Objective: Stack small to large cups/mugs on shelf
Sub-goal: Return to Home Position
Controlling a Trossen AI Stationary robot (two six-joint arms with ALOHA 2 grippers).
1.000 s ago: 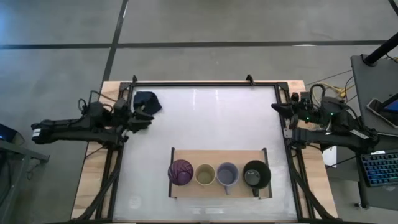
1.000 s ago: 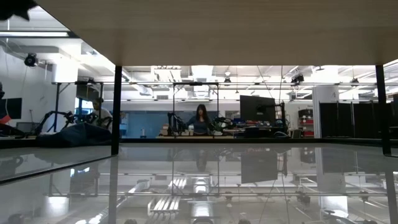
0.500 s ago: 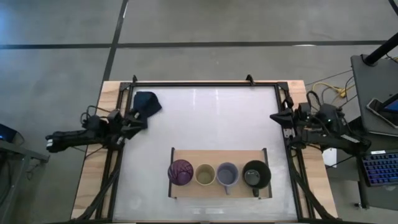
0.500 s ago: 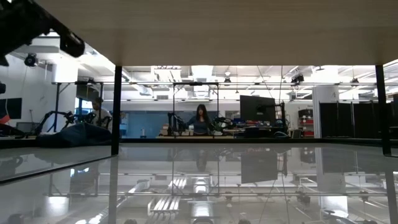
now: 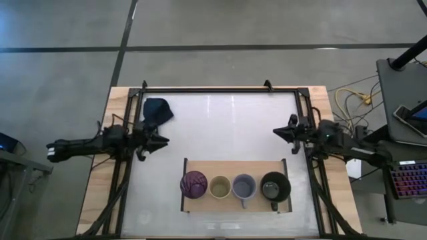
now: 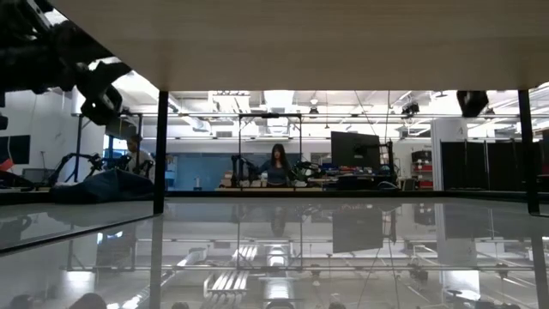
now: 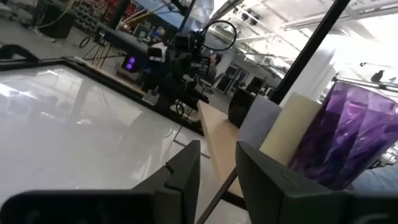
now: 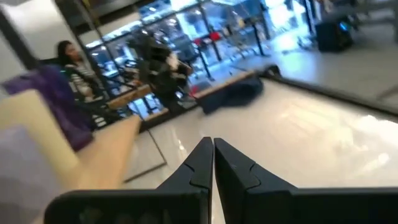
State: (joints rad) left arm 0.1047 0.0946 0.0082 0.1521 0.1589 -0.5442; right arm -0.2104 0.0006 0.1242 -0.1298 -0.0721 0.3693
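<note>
Four cups stand in a row on the light-wood shelf (image 5: 233, 168) near the table's front: a purple tumbler (image 5: 194, 185), a pale yellow cup (image 5: 220, 187), a grey mug (image 5: 244, 187) and a black mug (image 5: 275, 187), each upright on its base. My left gripper (image 5: 160, 140) hovers at the table's left edge, level, open, with nothing between its fingers (image 7: 217, 168). Its wrist view looks along the row, with the tumbler (image 7: 348, 137) nearest. My right gripper (image 5: 277, 132) hovers at the right edge, level and shut (image 8: 212, 155), empty.
A dark blue cloth (image 5: 157, 109) lies at the table's far left corner. The shelf has thin black end rails (image 5: 285, 175). Bare white tabletop (image 5: 227, 127) stretches between the two grippers. A person (image 6: 277, 163) sits far back in the room.
Both arms have come down and now show in the low view. My left gripper has moved toward the near edge and a little inward, away from the cloth. My right gripper has moved toward the table's left and near edge. The cups have stayed put.
</note>
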